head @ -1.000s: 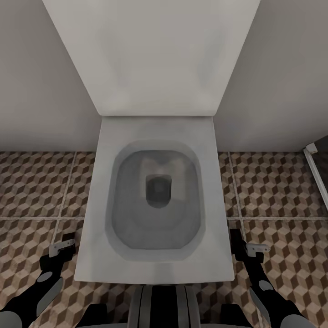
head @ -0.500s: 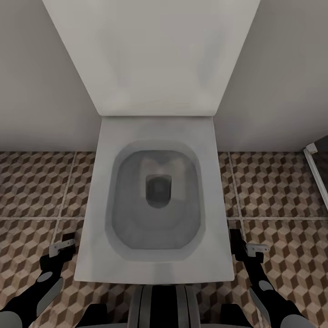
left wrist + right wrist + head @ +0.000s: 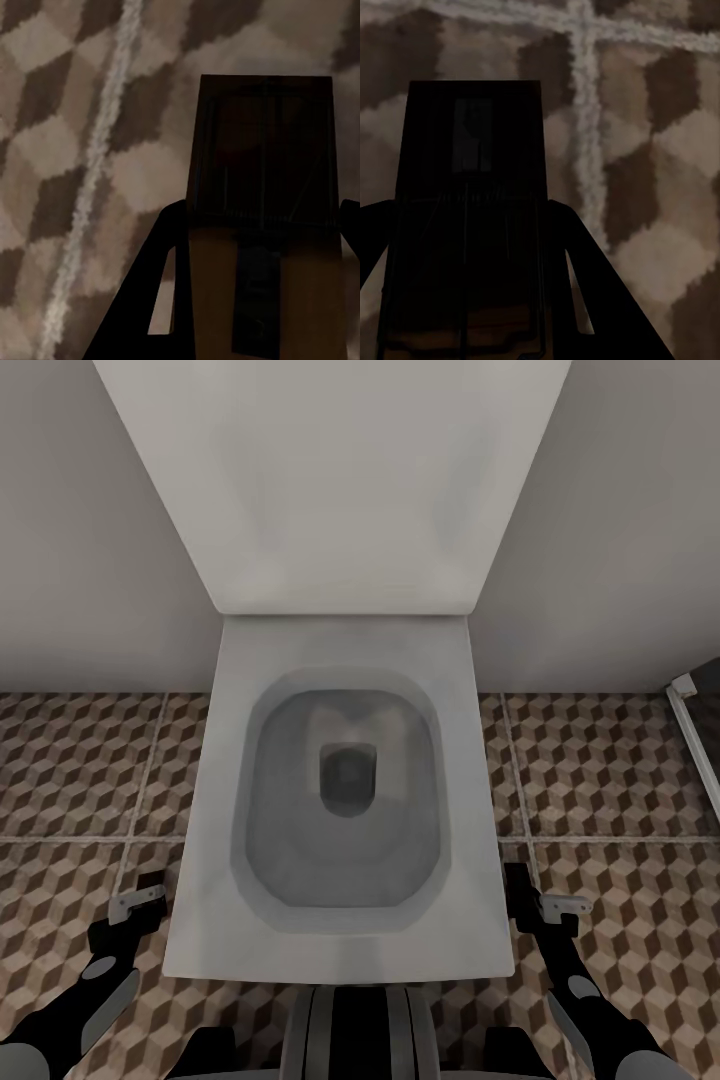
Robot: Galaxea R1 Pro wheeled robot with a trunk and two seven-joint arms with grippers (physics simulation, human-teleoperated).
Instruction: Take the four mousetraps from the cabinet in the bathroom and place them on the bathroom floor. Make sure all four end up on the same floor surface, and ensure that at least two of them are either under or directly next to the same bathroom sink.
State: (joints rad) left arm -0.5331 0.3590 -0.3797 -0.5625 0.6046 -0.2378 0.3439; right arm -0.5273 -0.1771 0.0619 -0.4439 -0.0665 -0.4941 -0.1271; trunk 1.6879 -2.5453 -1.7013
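Observation:
My left gripper (image 3: 135, 905) hangs low over the bathroom floor (image 3: 80, 770), left of a toilet, and is shut on a mousetrap (image 3: 259, 217). In the left wrist view this tan board with dark wire parts sits between the dark fingers (image 3: 146, 300), above the cube-patterned tiles. My right gripper (image 3: 545, 900) hangs right of the toilet, shut on a second mousetrap (image 3: 472, 225). That one looks dark and shadowed between the right fingers (image 3: 600, 300). The cabinet is out of view.
A white toilet (image 3: 345, 940) with its lid (image 3: 330, 480) raised against the grey wall stands directly ahead, between both arms. A white frame edge (image 3: 695, 740) runs along the right side. My base (image 3: 360, 1030) sits against the toilet's front rim.

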